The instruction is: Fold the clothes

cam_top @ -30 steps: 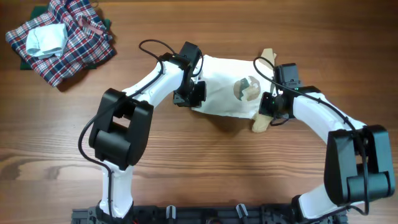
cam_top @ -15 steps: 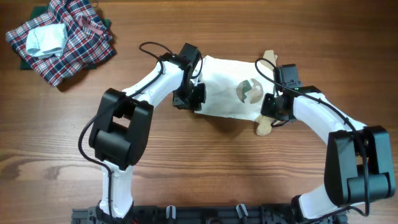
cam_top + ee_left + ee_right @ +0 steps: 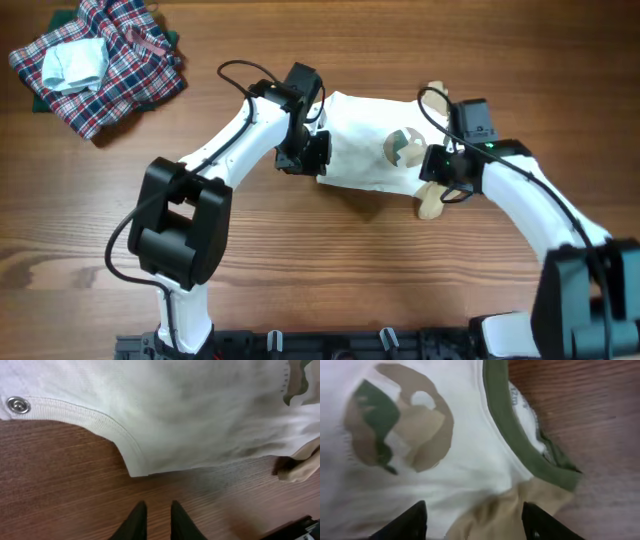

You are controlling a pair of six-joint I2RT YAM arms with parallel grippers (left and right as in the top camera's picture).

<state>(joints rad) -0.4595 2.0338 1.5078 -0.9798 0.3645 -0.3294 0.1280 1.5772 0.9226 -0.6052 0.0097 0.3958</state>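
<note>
While the garment (image 3: 372, 140) lies flat on the table (image 3: 300, 260) between both hands overhead, the left wrist view shows the left hand (image 3: 154, 519) nearly closed, empty, just short of its hem. Right wrist view: the right hand (image 3: 472, 521) open above the print (image 3: 400, 425) and collar (image 3: 520, 455).

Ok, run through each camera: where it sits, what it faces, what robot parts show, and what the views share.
Overhead: fixed above the table, looking straight down; both arms show, the left gripper and right gripper at either end of the white garment.
Left wrist: on the left arm, facing the garment's hem and a snap; its nearly closed fingers show, holding nothing.
Right wrist: on the right arm, facing the round print and green neckline; its spread fingers show.
Shared: all three show the garment.
</note>
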